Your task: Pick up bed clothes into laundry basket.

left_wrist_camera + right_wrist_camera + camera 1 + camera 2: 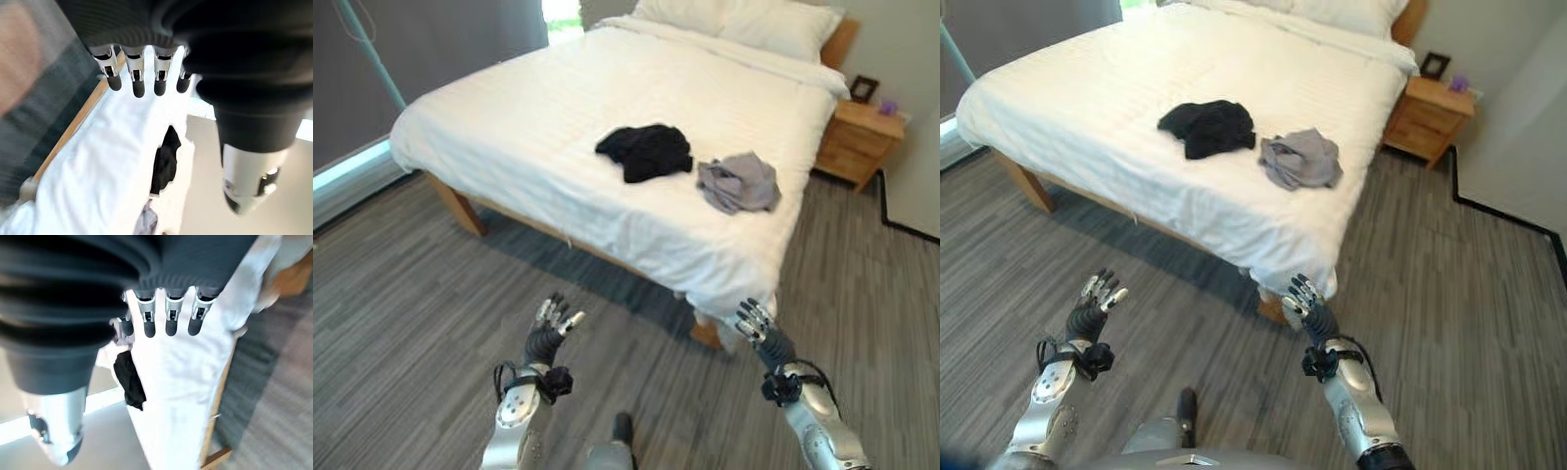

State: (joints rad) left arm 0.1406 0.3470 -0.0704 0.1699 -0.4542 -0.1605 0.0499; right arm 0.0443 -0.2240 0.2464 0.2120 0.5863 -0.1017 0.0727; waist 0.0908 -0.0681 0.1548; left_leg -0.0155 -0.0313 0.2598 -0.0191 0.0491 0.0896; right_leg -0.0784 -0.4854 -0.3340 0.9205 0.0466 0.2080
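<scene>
Reaching out over the grey plank floor, the left hand hangs with fingers straight and spread, holding nothing, short of the bed. Well ahead of it and a little to its right, a black garment lies crumpled on the white sheet. Just beside that, ahead of the right hand, lies a grey garment, also bunched. The right hand is likewise open and empty, near the bed's corner. Both of the 2 pieces look soft, light and limp, so they should sag when lifted; pinching a raised fold at the middle of each heap seems the safest hold.
</scene>
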